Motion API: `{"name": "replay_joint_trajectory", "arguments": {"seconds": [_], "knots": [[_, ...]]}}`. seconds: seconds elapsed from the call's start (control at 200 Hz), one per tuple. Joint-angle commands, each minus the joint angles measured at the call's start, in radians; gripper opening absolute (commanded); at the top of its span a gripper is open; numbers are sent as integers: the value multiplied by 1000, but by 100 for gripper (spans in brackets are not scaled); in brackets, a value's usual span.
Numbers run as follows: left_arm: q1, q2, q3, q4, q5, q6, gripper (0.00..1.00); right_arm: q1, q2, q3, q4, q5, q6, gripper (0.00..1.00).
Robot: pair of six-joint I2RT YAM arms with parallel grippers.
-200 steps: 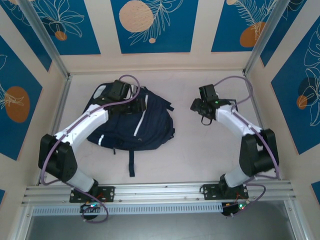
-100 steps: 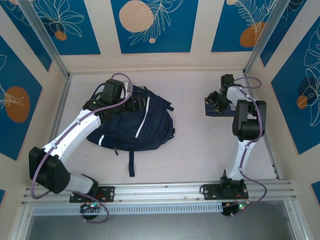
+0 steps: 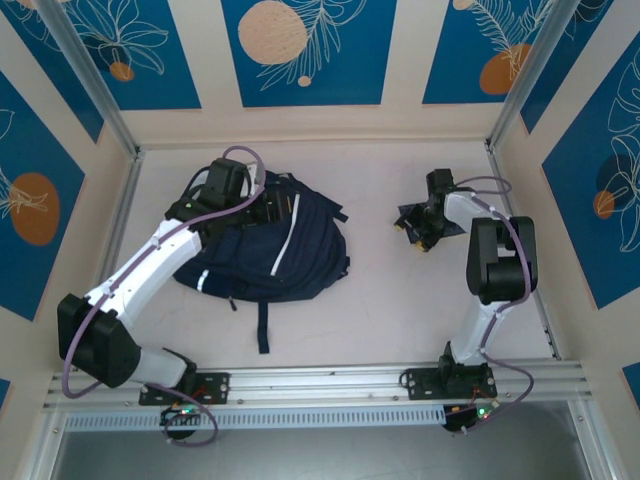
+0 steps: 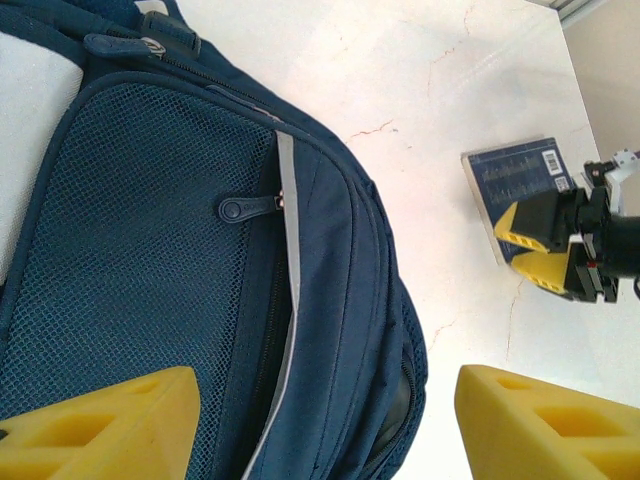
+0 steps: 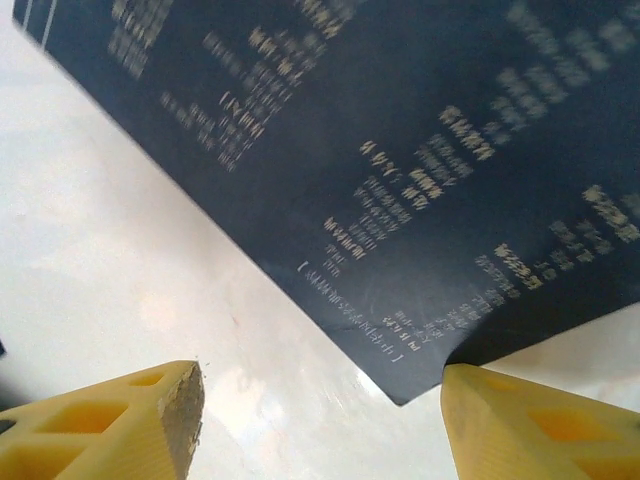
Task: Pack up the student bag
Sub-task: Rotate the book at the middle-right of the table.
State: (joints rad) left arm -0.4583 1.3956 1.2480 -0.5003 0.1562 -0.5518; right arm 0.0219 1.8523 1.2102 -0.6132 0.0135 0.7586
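At the left of the table (image 3: 380, 290), the left arm (image 3: 150, 255) is reaching from the near edge toward the far side and bending over the student bag (image 3: 300, 260). The bag is lying flat on the left half of the table. Its white stripes are facing up and a dark strap (image 3: 262, 325) is trailing toward the near edge.

The left gripper (image 4: 325, 425) is hovering over the far right part of the bag with its yellow fingers (image 4: 100, 425) standing wide apart. One finger is hanging over the mesh pocket (image 4: 130, 250) and the other over bare table past the bag's right edge. They are clamping nothing. A zip pull (image 4: 240, 208) is lying beside a pale stripe on that pocket.

Further right, well apart from the bag, a small navy booklet (image 4: 515, 185) is lying flat on the table with its white print facing up.

The right gripper (image 5: 320, 420) is pointing down at the booklet. Its fingers are parted and one corner of the booklet is showing between them. It is gripping nothing, and I cannot tell whether its tips are touching the table.
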Motion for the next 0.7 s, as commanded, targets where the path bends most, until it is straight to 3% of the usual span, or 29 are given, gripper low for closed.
{"name": "replay_joint_trajectory", "arguments": {"seconds": [0.0, 0.125, 0.21, 0.315, 0.39, 0.545, 0.695], "knots": [[13, -20, -5, 14, 10, -9, 68, 23, -39, -1, -93, 149, -46, 64], [12, -17, -4, 11, 5, -8, 68, 112, -45, 74, -160, 463, -169, 62], [12, -19, -2, 9, -2, -3, 68, 131, 5, 136, -207, 509, -201, 61], [12, -17, -1, 8, -5, 1, 68, 121, 23, 149, -218, 453, -135, 61], [12, -18, -1, 6, -5, 0, 68, 97, -24, 91, -161, 346, -45, 65], [13, -20, -1, 5, -3, 1, 68, -23, -192, -202, 163, -2, 213, 70], [11, -19, -1, 7, 4, -3, 67, -88, -259, -334, 335, -97, 301, 70]]}}
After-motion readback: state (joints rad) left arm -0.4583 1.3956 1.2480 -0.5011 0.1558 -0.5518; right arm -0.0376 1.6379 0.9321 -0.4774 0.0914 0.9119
